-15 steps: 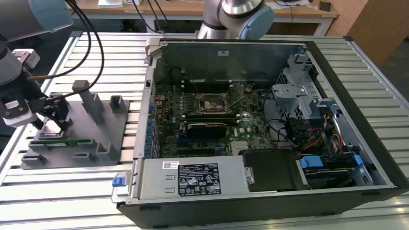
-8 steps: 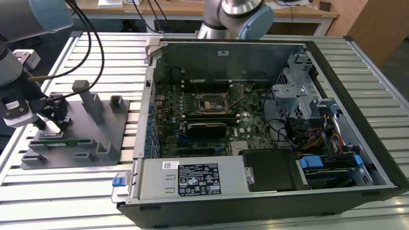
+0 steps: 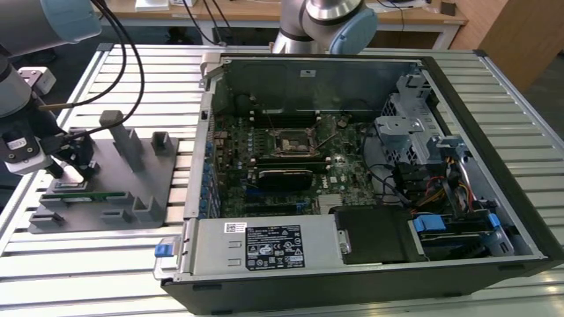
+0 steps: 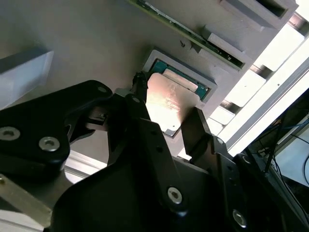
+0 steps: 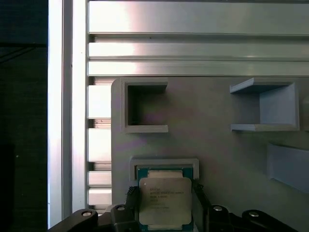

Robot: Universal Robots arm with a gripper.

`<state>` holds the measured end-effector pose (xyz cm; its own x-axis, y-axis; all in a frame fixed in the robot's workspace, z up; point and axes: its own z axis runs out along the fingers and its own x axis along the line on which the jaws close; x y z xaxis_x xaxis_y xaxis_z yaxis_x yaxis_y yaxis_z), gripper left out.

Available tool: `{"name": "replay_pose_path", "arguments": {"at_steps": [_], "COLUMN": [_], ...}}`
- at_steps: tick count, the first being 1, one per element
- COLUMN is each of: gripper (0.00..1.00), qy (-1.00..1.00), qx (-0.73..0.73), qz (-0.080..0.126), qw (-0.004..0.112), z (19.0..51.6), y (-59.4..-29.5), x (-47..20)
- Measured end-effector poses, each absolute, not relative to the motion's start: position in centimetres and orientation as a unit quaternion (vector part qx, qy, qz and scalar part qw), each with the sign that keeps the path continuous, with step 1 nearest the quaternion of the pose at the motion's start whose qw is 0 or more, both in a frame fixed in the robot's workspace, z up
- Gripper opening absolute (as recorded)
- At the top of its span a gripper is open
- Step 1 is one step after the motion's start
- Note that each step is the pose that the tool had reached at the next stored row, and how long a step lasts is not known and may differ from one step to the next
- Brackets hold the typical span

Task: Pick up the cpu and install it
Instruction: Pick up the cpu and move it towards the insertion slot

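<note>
- The slatted metal surface (image 3: 105, 277) carries everything and runs under the jaws and far out to either side of them.
- An open computer case (image 3: 308, 76) lies flat on it, well apart from the jaws, towards the exterior view's right.
- Inside the case the motherboard (image 3: 344, 172) faces up. Its silvery square-framed socket (image 3: 291, 142) is near the middle of the board, far from the jaws.
- The arm (image 3: 18, 79) comes down at the exterior view's left edge.
- A grey fixture plate (image 3: 105, 165) (image 5: 217, 154) (image 4: 96, 38) lies directly beneath the jaws. It has raised posts (image 3: 115, 125) and walled pockets (image 5: 145, 106) just beyond the jaws.
- The gripper (image 3: 70, 175) (image 5: 164, 205) (image 4: 169, 104) is black and sits low over the plate. Its jaws are drawn in to about the width of the chip.
- A long green memory stick (image 3: 88, 195) lies on the plate just beside the jaws.
- The cpu (image 5: 165, 200) (image 4: 169, 101) is between the jaws, silvery top plate up, inside the low square frame of its nest on the plate.
- In both wrist views one finger (image 5: 131, 193) (image 4: 140, 82) meets one edge of the chip and the other meets the opposite edge, so the jaws are clamped on the cpu.
- It may be raised slightly off the nest floor, but I cannot tell from these angles.
</note>
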<state>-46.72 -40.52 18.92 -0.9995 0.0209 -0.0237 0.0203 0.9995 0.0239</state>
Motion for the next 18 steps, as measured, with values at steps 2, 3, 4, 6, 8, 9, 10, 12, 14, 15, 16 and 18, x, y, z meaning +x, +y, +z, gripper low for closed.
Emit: {"name": "replay_pose_path", "arguments": {"at_steps": [2,3,4,6,8,9,10,12,14,15,16,18], "gripper": [0.54,0.54,0.6,0.6,0.6,0.6,0.58,0.52,0.45,0.45,0.45,0.45], "qy": [1.0,1.0,1.0,1.0,1.0,1.0,1.0,1.0,1.0,1.0,1.0,1.0], "qx": [0.01,0.01,0.01,0.01,0.01,0.01,0.01,0.01,0.01,0.01,0.01,0.01], "qz": [0.012,0.012,0.012,0.012,0.012,0.012,0.012,0.011,0.011,0.012,0.012,0.012], "qw": [0.012,0.012,0.012,0.013,0.014,0.014,0.014,0.014,0.014,0.014,0.014,0.014], "z": [18.91,18.91,18.9,18.88,18.9,18.88,18.87,18.87,18.87,18.88,18.88,18.88], "y": [-40.52,-40.52,-40.52,-40.53,-40.53,-40.52,-40.53,-40.53,-40.53,-40.52,-40.52,-40.52], "x": [-46.72,-46.72,-46.72,-46.78,-46.81,-46.82,-46.83,-46.84,-46.84,-46.83,-46.83,-46.83]}}
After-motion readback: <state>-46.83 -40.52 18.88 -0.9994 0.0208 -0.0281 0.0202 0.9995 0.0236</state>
